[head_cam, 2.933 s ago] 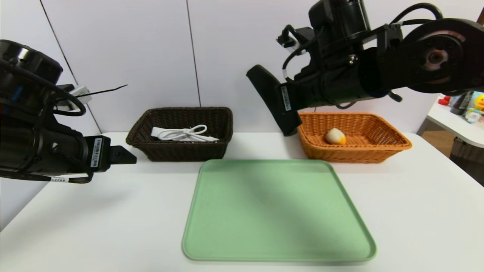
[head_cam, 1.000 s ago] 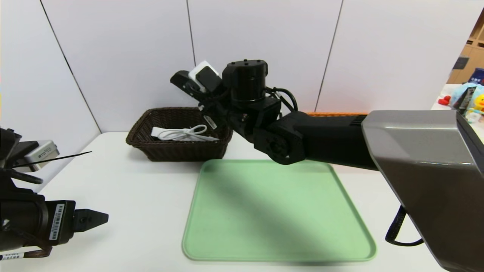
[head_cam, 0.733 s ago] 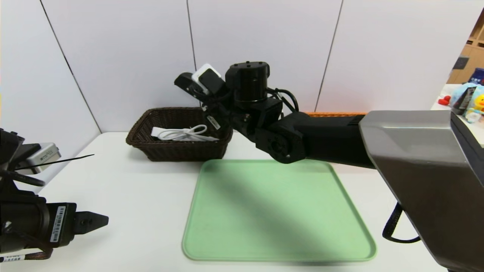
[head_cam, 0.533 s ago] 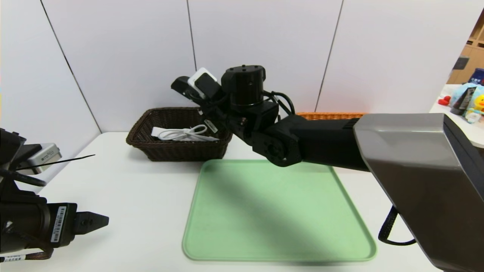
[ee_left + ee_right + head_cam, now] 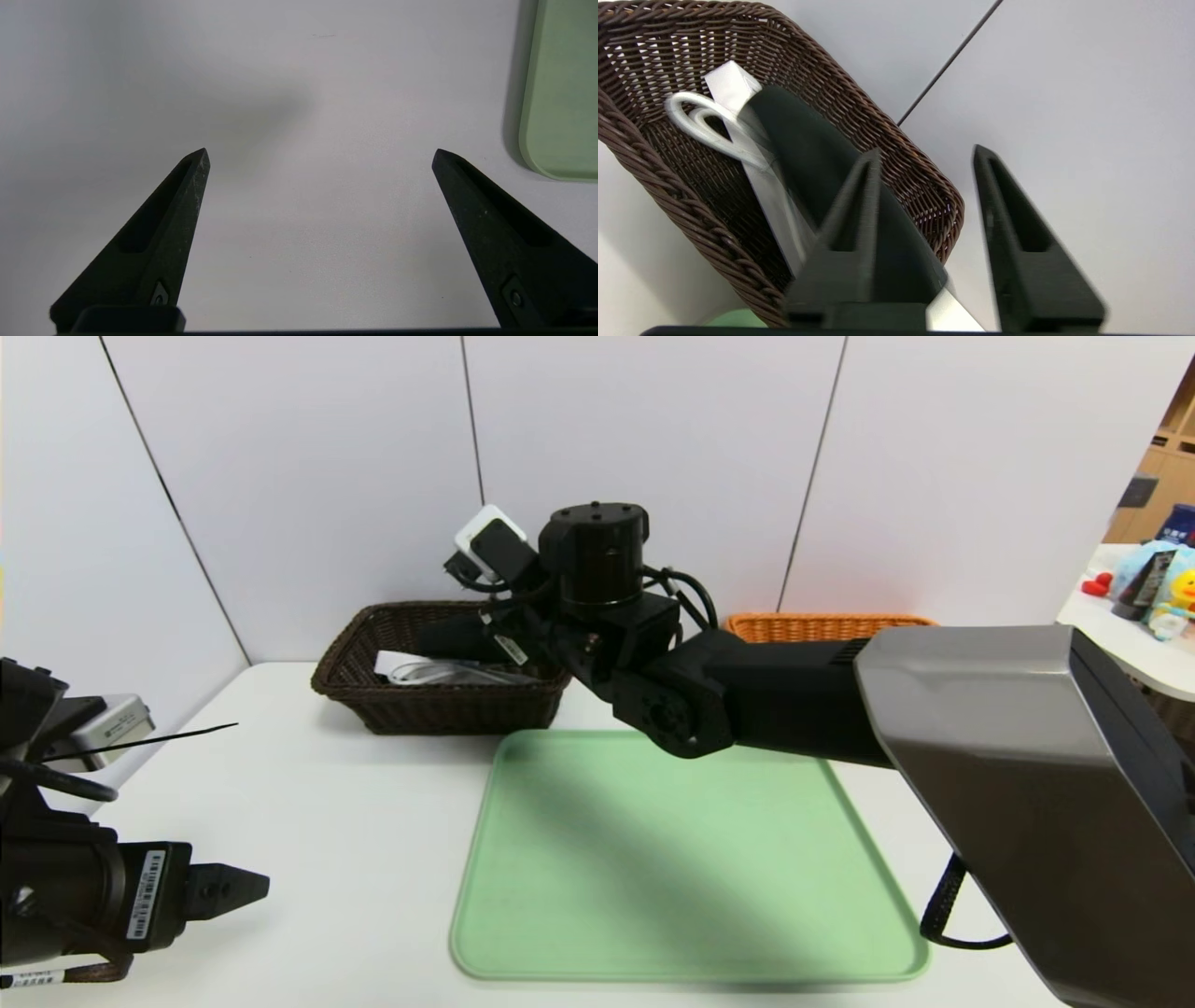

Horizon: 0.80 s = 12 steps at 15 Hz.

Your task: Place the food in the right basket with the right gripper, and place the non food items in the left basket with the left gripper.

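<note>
- Right tool (image 5: 448, 637) reaches level across to the brown basket (image 5: 439, 714), its tips over that basket's inside. Your right wrist view shows the jaws partly open with nothing between them.
- Just past one finger (image 5: 859, 196), a dark item (image 5: 803, 140) lies inside the brown basket, on top of a white box (image 5: 731, 81) and a looped white cable (image 5: 691, 112). You cannot tell whether the finger touches it. It looks like a non-food thing let go there, which would explain the parted jaws.
- By the task, the brown basket belongs to your left arm, so the right arm is on the wrong side.
- Left tool (image 5: 320, 156) hangs wide open and empty above bare tabletop (image 5: 355, 821), well in front of the brown basket and to its left, likely parked clear of the crossing arm.
- The green tray (image 5: 681, 859), in front of the brown basket, carries nothing.
- The orange basket (image 5: 822, 625), beside the brown basket, is mostly hidden behind the right arm; no food shows.
</note>
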{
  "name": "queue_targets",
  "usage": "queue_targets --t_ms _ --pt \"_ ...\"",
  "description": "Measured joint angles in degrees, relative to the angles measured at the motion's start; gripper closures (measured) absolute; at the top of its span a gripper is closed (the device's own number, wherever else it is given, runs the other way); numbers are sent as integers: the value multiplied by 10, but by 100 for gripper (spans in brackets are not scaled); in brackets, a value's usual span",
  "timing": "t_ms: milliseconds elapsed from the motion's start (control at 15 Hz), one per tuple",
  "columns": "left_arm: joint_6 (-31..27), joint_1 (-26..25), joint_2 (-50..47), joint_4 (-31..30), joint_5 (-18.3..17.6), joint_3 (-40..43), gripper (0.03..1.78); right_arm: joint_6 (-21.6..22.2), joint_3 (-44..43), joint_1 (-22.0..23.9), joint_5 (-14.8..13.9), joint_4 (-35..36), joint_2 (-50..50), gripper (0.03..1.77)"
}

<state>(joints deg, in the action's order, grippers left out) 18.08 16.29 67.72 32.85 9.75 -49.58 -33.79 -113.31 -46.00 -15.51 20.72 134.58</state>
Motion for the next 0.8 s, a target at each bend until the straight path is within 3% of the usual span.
queue_targets --t_ms 333,800 --pt "0 0 -1 0 0 0 12 0 0 -2 0 0 0 58" --pt "-3 0 -13 0 4 -25 12 0 1 12 -33 -15 -49 29"
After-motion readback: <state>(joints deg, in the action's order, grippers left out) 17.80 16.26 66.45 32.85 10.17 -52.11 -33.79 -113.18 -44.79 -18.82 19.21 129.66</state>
